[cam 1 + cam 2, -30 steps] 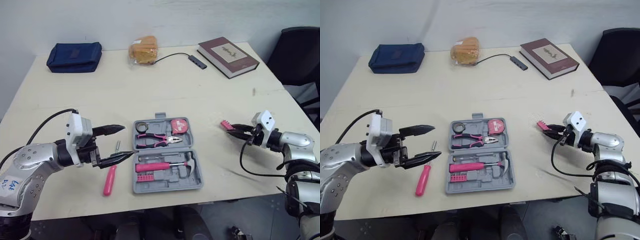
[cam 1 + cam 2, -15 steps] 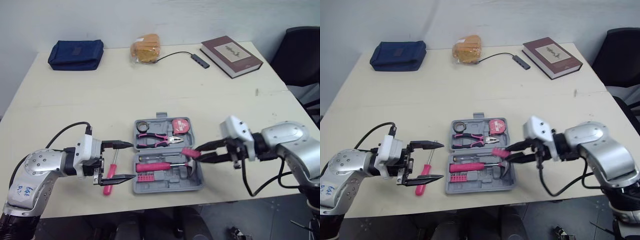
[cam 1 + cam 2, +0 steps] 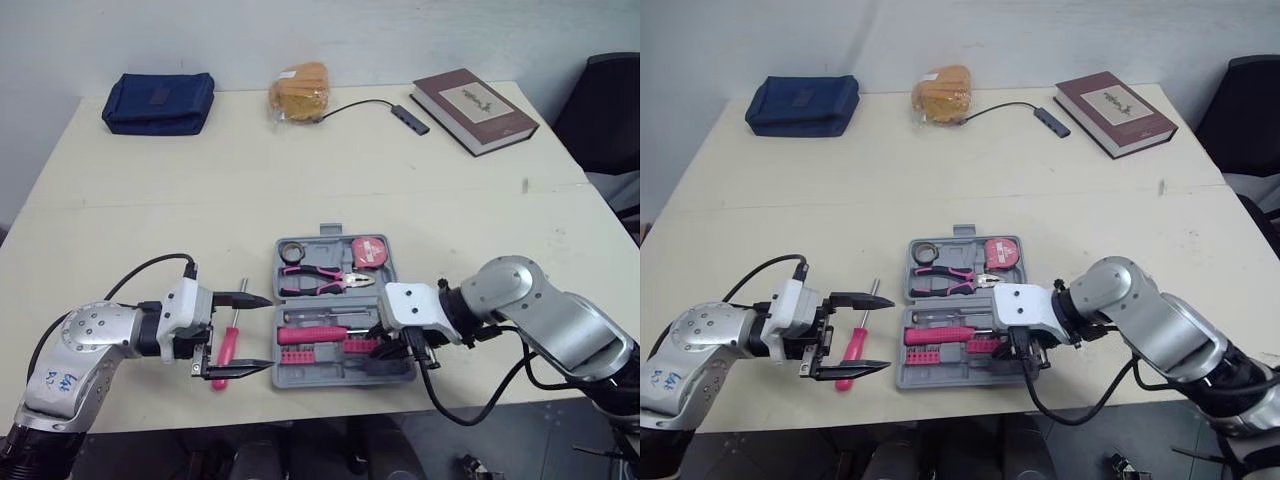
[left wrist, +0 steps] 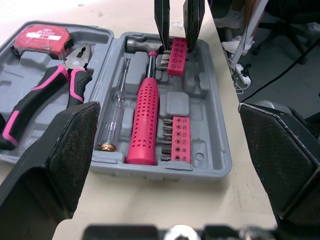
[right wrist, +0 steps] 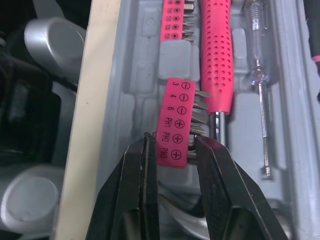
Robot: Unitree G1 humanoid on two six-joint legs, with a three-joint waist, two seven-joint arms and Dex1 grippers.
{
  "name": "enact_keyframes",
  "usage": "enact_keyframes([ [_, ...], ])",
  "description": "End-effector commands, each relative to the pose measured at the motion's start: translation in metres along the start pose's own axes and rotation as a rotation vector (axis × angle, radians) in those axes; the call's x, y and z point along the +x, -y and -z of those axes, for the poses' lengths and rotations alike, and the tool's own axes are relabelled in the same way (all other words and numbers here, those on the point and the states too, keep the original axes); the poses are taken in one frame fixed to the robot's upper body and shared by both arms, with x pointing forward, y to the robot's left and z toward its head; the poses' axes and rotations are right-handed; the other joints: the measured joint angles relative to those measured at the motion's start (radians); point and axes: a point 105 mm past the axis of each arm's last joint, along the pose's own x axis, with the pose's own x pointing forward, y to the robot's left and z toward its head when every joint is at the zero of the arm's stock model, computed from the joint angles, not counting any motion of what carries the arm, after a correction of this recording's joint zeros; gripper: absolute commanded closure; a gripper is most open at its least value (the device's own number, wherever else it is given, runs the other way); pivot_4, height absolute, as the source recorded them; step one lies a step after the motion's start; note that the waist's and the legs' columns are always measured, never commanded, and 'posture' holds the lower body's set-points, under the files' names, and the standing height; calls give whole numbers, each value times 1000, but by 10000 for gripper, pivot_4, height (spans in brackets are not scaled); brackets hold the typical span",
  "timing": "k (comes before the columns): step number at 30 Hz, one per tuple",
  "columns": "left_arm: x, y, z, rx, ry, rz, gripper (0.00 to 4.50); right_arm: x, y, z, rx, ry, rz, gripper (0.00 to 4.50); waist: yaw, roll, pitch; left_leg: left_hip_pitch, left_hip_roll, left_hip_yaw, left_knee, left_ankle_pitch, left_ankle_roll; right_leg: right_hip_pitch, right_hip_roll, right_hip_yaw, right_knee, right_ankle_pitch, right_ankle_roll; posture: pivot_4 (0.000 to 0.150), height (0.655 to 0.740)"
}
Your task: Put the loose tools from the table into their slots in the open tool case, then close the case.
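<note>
The grey tool case point(image 3: 300, 380) lies open at the table's front middle. It holds pink pliers point(image 3: 320, 278), a tape measure point(image 3: 372, 250), a pink-handled hammer point(image 3: 320, 333) and one bit strip point(image 4: 174, 137). My right gripper point(image 3: 382, 347) is down in the case's near half, shut on a second pink bit strip point(image 5: 172, 120) beside the hammer's head. A loose pink screwdriver point(image 3: 228, 345) lies on the table just left of the case. My left gripper point(image 3: 270, 332) is open, with its fingers above that screwdriver and pointing at the case.
Along the far edge lie a blue pouch point(image 3: 160, 100), a bagged bread roll point(image 3: 298, 90), a cabled USB hub point(image 3: 410, 118) and a dark red book point(image 3: 475, 97). A black chair point(image 3: 610, 110) stands past the table's right side.
My right gripper carried the pink bit strip from the right of the table leftwards into the case's near half. My left gripper shifted right and lower, coming to hover over the screwdriver.
</note>
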Motion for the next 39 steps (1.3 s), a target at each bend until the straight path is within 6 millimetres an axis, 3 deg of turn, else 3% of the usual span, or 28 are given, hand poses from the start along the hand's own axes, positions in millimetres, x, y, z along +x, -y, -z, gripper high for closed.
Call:
enact_keyframes([
  [1, 4, 5, -5, 20, 14, 1, 0, 2, -1, -4, -60, -15, -10, 37858, 3, 0, 0, 0, 0, 0, 0, 0, 0, 0, 0, 0, 0, 0, 0, 1500, 7400],
  [20, 6, 6, -8, 5, 13, -43, 0, 18, 6, 2, -65, -86, -51, 37858, 4, -1, 0, 1, 0, 0, 2, 1, 0, 0, 1, 0, 2, 0, 0, 1500, 7400],
  [34, 3, 9, -1, -9, 2, -61, 0, 26, 7, -8, -35, -55, -36, 37858, -1, -3, -1, 2, 1, 0, 2, 1, 0, 0, 1, 0, 4, 0, 0, 1500, 7400],
  [39, 3, 10, 0, -10, 0, -63, 0, 14, -4, -16, -54, 19, -89, 14483, 1, -3, -2, 2, 1, -1, 2, 1, 1, 0, 1, 0, 5, 0, -1, 1500, 7400],
])
